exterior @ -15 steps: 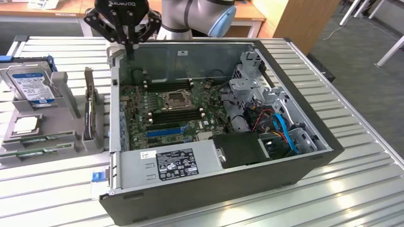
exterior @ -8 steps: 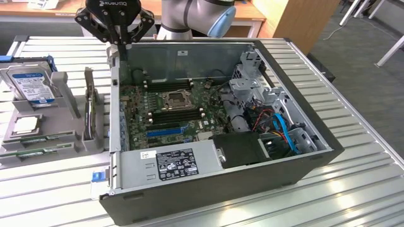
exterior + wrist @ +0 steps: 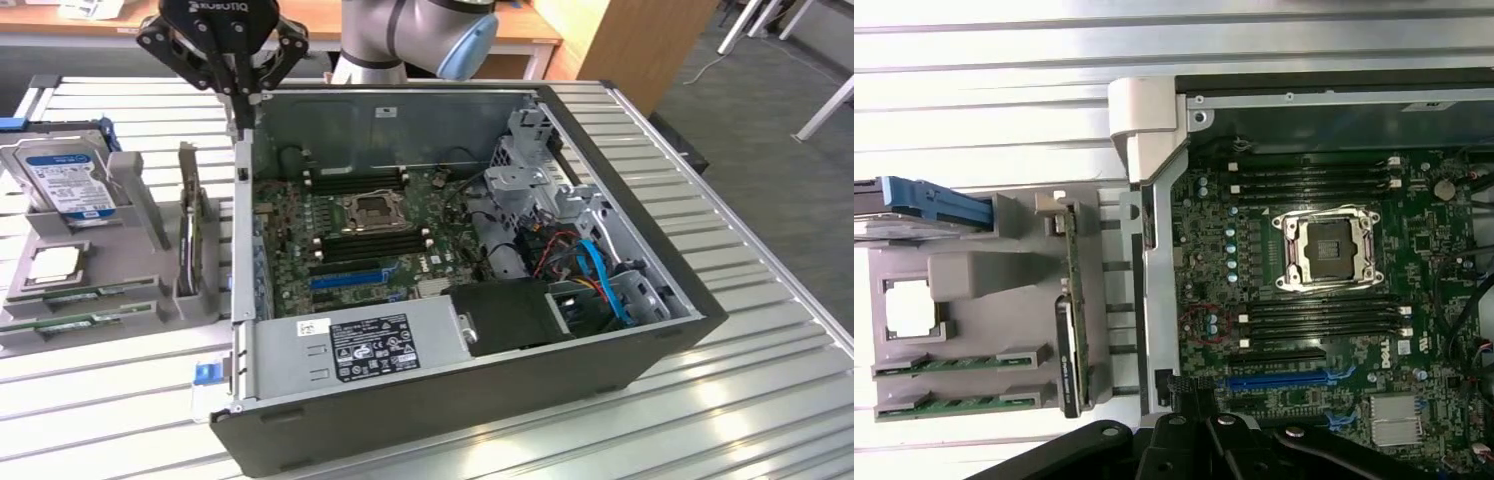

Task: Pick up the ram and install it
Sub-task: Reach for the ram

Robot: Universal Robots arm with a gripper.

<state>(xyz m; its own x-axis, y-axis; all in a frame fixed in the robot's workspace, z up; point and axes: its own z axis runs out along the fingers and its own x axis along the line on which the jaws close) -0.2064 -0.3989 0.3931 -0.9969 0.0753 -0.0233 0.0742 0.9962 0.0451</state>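
Note:
Two green ram sticks (image 3: 70, 296) (image 3: 959, 362) lie side by side in slots at the near end of a grey holder (image 3: 127, 300) on the exterior view's left, outside the computer case. My gripper (image 3: 246, 92) (image 3: 1192, 420) hangs high over the case's wall on the holder's side, at the far corner. Its fingers are shut with nothing between them. Inside the case, the motherboard (image 3: 400, 255) shows black memory slots (image 3: 367, 243) (image 3: 1319, 315) on both sides of the open processor socket (image 3: 370, 210) (image 3: 1332, 248).
The holder also carries a hard drive (image 3: 67, 180) (image 3: 934, 200), a tall green expansion card (image 3: 194, 240) (image 3: 1069, 340) standing on edge, and a square silver processor chip (image 3: 54, 262) (image 3: 909, 310). A power supply (image 3: 367, 345) and drive cage with cables (image 3: 574, 250) crowd the case.

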